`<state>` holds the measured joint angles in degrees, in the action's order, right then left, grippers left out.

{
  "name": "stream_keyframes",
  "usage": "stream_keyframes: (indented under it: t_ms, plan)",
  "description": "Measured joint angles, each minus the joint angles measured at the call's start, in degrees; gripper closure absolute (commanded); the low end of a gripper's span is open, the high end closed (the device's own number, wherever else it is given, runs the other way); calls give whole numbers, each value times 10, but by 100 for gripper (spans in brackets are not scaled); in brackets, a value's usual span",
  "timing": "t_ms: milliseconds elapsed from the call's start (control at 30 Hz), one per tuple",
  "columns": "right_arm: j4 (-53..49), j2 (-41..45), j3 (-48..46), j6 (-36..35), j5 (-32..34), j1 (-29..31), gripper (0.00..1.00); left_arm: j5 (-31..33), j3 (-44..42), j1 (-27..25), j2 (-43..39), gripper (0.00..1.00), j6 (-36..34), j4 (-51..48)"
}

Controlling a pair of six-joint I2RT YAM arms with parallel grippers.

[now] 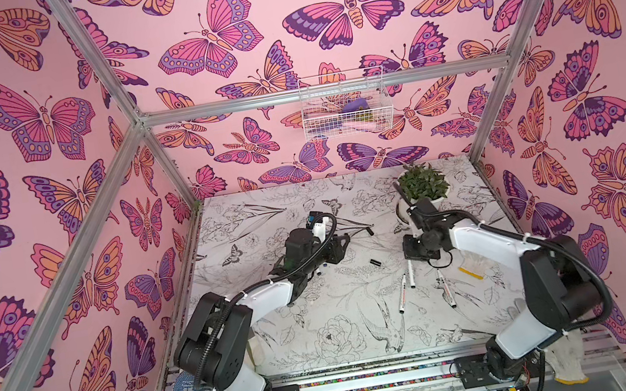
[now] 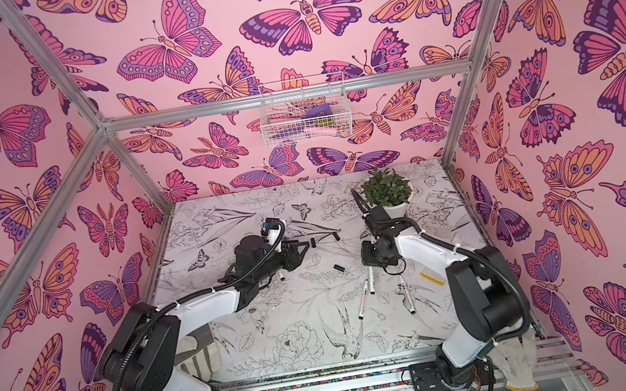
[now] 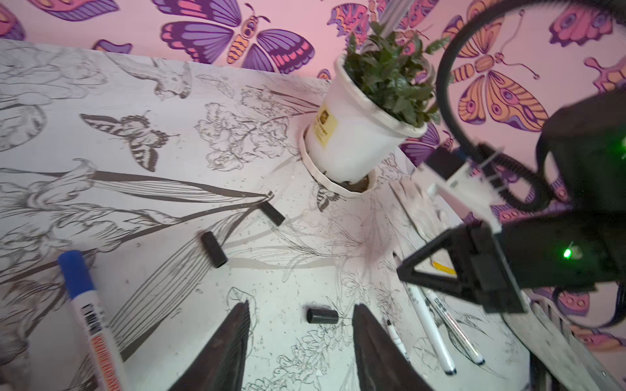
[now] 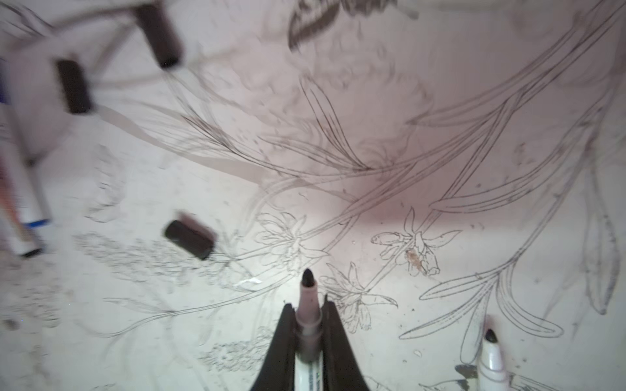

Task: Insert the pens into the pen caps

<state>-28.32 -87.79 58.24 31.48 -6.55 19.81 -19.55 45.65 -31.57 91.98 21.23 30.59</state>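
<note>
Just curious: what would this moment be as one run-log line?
left hand: open, empty, facing black cap | right hand: shut on pen, tip bare | blue-capped pen: lying loose

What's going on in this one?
Pen capping, partway through. The right gripper is shut on an uncapped pen, tip forward. The left gripper is open over a loose black cap on the table. A blue-capped pen lies done; two more black caps and other bare pens lie loose.
</note>
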Motion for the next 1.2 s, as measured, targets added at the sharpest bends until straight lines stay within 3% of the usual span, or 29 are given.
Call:
stream_keyframes:
  t_ms: [333,567,1000,1200]
  plan:
    - [197,86,-36,63,-128,4,100,-105,58,-47,24,48,-43,-39]
    - [213,98,-39,53,-142,34,100,-152,96,-63,30,50,-73,-68]
    - [217,124,-43,26,-141,57,100,-174,142,-71,71,53,-88,-101]
    - [226,124,-43,27,-140,66,100,-179,152,-75,73,63,-89,-101]
